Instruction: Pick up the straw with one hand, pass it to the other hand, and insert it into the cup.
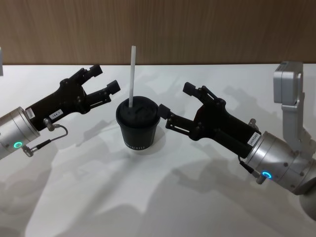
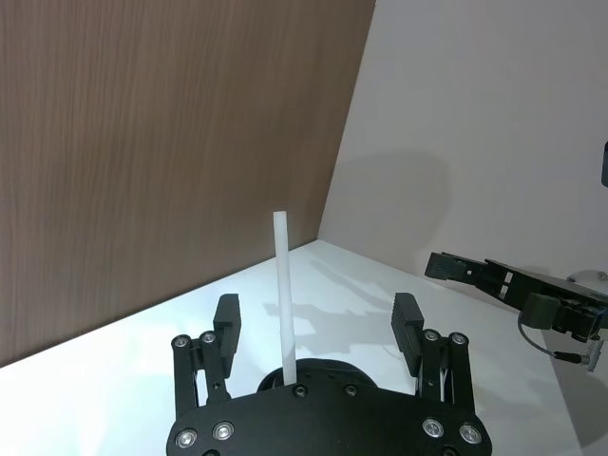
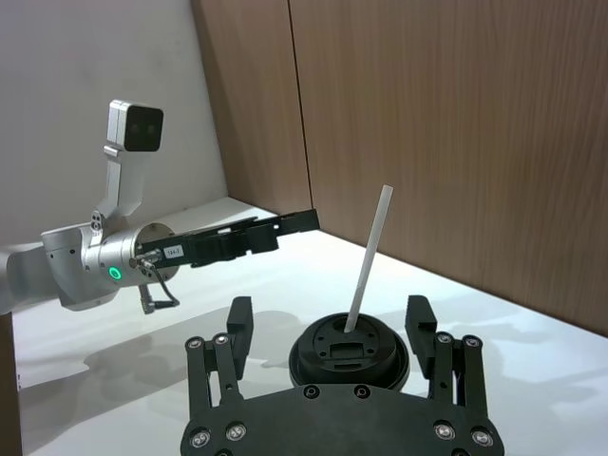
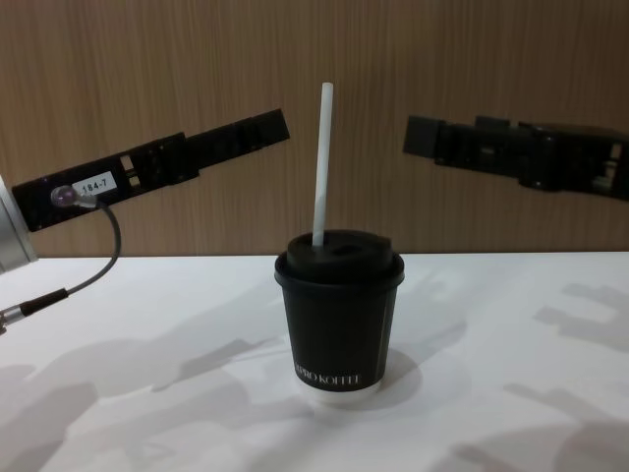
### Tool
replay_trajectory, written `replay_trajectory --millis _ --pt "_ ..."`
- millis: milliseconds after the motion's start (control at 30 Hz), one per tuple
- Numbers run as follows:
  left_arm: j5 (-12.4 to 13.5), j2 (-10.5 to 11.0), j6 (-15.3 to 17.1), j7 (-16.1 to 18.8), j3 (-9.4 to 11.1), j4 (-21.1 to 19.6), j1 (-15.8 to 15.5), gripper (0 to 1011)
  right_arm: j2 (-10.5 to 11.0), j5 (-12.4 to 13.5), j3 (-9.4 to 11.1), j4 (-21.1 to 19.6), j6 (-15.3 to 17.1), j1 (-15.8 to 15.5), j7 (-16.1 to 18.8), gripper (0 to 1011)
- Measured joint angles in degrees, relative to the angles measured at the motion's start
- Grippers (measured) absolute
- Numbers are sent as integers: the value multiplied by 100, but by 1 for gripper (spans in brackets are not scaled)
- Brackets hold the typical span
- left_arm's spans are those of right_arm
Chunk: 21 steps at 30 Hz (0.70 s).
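Observation:
The black cup (image 1: 138, 131) with a domed lid stands upright mid-table. The white straw (image 1: 132, 74) stands in the lid's hole, leaning slightly, with no finger touching it. My left gripper (image 1: 105, 78), with the "184-7" label, hovers open just left of the straw's upper part. On the cup's right, my right gripper (image 1: 176, 99) is open and empty, close to the rim. In the chest view both grippers (image 4: 265, 128) (image 4: 423, 135) hang above the cup (image 4: 339, 315), either side of the straw (image 4: 321, 162). The left wrist view shows the straw (image 2: 282, 285) between open fingers (image 2: 226, 318); the right wrist view shows the lid (image 3: 347, 347).
The white table (image 1: 148, 197) stretches bare around the cup. A brown wood-panel wall (image 1: 197, 29) closes off the back. A grey-white mount (image 1: 289, 89) rises behind my right arm at the right edge.

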Motion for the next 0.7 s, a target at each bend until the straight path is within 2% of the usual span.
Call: replay_trajectory --millis 700 --pt "0 0 0 0 0 0 0 1002 0 0 0 0 0 0 0 1001"
